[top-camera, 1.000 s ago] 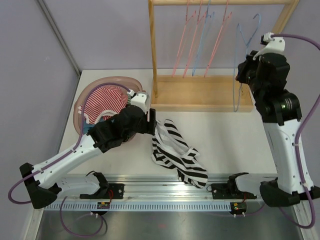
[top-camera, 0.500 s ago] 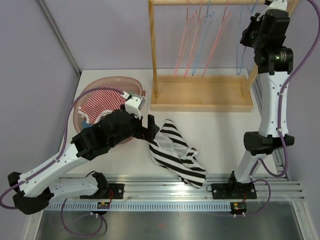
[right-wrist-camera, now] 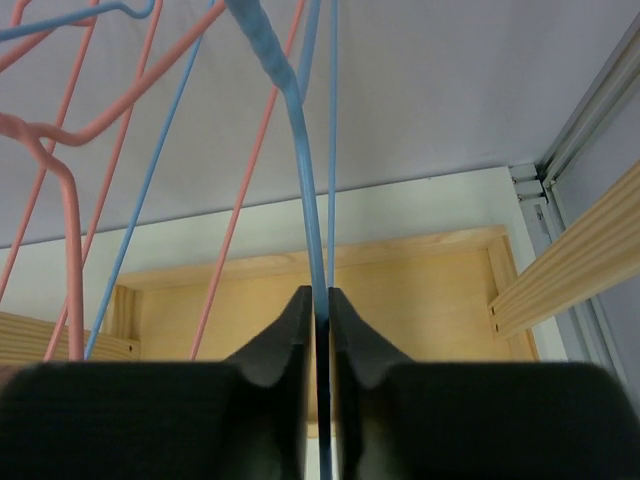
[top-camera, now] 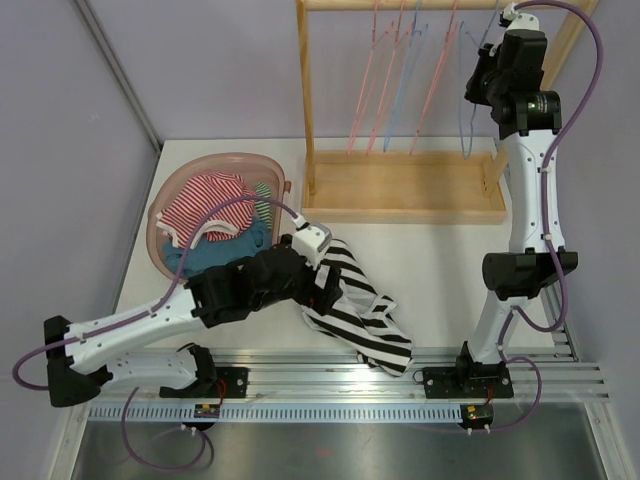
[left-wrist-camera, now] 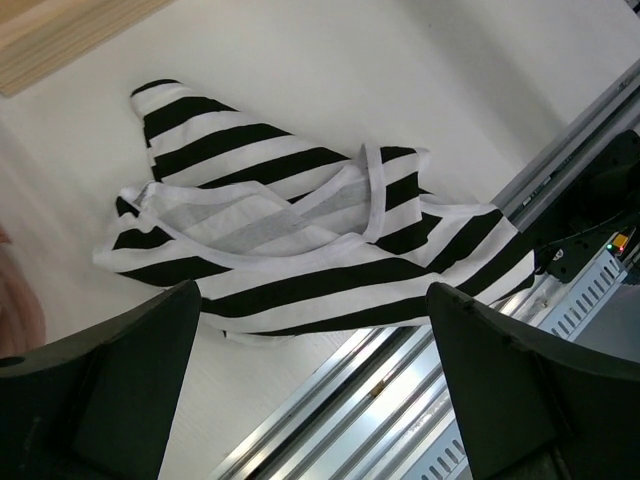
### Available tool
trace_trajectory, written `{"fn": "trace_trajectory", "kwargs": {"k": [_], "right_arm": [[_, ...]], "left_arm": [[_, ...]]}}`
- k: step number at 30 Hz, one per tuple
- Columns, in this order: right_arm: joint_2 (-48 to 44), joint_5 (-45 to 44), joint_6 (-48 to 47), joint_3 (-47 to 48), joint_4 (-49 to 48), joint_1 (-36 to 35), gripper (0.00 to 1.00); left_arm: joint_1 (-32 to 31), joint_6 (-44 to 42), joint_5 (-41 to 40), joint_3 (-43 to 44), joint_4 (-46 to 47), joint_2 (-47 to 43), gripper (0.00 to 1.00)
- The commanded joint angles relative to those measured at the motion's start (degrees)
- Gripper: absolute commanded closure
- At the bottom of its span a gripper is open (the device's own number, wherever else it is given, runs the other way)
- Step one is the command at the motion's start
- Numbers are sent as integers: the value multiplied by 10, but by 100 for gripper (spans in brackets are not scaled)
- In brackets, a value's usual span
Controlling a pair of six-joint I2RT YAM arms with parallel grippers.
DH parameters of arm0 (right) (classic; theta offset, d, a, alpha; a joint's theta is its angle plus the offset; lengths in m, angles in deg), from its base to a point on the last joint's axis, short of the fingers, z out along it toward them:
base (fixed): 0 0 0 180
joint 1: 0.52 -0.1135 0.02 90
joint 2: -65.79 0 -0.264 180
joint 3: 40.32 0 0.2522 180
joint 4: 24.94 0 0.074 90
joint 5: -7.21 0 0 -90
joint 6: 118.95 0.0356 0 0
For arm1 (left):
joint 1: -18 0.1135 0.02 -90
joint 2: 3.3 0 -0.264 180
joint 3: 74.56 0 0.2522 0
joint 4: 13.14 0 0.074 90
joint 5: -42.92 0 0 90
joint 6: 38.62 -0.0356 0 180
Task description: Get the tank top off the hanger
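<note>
A: quick one, where's the tank top

B: black-and-white striped tank top (top-camera: 358, 305) is lying crumpled on the white table (top-camera: 440, 260), no hanger in it. It sits between the wooden rack (top-camera: 400, 188) and the metal rail (top-camera: 330, 385) at the near edge, near corner right at the rail

A: left gripper?

B: left gripper (top-camera: 325, 285) hangs over the left edge of the top, jaws spread wide, nothing between them. Wrist view looks down on the cloth with both black fingers (left-wrist-camera: 130, 380) framing it. Can't tell if the tips touch the fabric

A: and the right?

B: right gripper (top-camera: 478, 85) is up high at the right end of the rack, jaws pinched together on the thin wire of a blue hanger (top-camera: 462, 120). In its wrist view the wire runs straight down between the two pads (right-wrist-camera: 285, 340), clamped

A: hook on the top bar?

B: can't tell, hook end is hidden by the arm

A: anything else on the table

B: pink hangers (top-camera: 372, 90) hang in the rack left of the blue one. Pink basket (top-camera: 160, 215) at the far left, red-and-white striped garment (top-camera: 200, 200) on top, teal garment (top-camera: 215, 250) under it. The left arm crosses just in front of the basket, tank top is well apart from the blue hanger
</note>
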Motion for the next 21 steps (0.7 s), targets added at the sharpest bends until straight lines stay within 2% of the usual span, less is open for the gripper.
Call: {"fn": "trace_trajectory", "kwargs": {"k": [1,4,5,6,7,12,15,17,21], "right_arm": [[-58,-1,-9,-24,-14,2,76],[-97,-14,-5,-54,-12,2,54],[-124,-21,-4,-65,-10,2,42],[-139,-28,-2,-78,-11,2,27],[-158,-39,0,-111,-14,2,1],[-310,-41,24,-247,-51,2,1],[-414,-10,48,-389,-101,2,0],[-477,32,63,-435,-122,2,0],[-545,119,75,-506,-133,3,0]], "left_arm": [[-19,-2,38,-16,90,45,1],[-35,4,43,-17,118,99,1],[-39,4,42,-21,125,112,1],[-45,3,40,-22,139,124,1],[-47,5,34,-21,143,140,1],[-52,8,24,-17,176,226,1],[-52,10,15,-9,181,281,1],[-53,12,26,-3,182,312,1],[-54,26,43,-11,209,392,1]]}}
